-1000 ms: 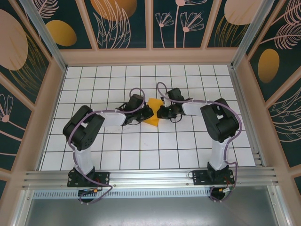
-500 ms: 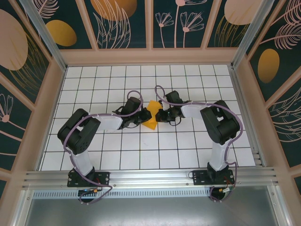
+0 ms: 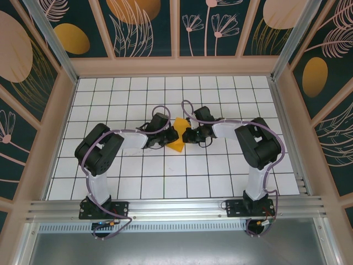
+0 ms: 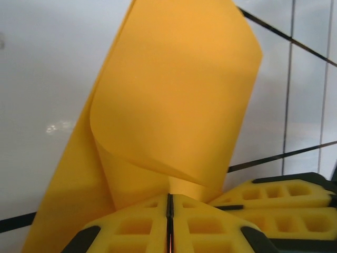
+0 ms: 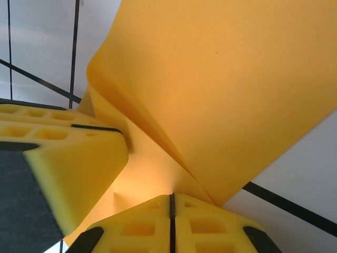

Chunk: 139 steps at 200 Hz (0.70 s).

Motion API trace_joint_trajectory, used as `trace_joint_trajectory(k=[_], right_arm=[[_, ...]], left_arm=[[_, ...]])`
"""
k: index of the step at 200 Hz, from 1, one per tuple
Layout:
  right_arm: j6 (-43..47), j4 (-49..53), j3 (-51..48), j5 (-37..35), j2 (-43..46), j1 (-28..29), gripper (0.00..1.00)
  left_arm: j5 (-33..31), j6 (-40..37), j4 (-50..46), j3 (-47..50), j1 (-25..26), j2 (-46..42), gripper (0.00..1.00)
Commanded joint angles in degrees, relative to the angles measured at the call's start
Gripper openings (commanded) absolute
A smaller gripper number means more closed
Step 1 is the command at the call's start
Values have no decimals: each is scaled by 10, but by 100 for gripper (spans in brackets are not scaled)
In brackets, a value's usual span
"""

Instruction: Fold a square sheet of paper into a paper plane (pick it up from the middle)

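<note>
Since a second ago my right claw [image 3: 187,134] has shifted slightly; it and my left claw [image 3: 171,136] clamp the curled square sheet of paper [image 3: 178,141] mid gridded white tabletop [image 3: 220,165], walled by leaf-patterned panels [image 3: 149,38].

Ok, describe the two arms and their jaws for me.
The left arm and right arm have black joint housings, white link tubes and looping purple cables. Their jaws carry yellow pads moulded with rectangular pockets, backed in black.
</note>
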State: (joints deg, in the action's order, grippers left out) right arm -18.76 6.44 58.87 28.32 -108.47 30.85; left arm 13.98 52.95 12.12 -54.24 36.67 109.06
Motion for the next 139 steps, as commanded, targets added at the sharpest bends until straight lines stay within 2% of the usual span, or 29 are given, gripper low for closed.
trace_joint_trajectory(k=[1,57,139], right_arm=[[-16,4,12,-3,22,-5,12],[-39,-12,-2,-22,42,-19,22],[-23,1,11,5,11,-19,27]], left_arm=[[-21,-10,-33,-11,-4,14,11],[-36,-2,-31,-5,-4,5,11],[-40,14,-16,12,-4,-4,11]])
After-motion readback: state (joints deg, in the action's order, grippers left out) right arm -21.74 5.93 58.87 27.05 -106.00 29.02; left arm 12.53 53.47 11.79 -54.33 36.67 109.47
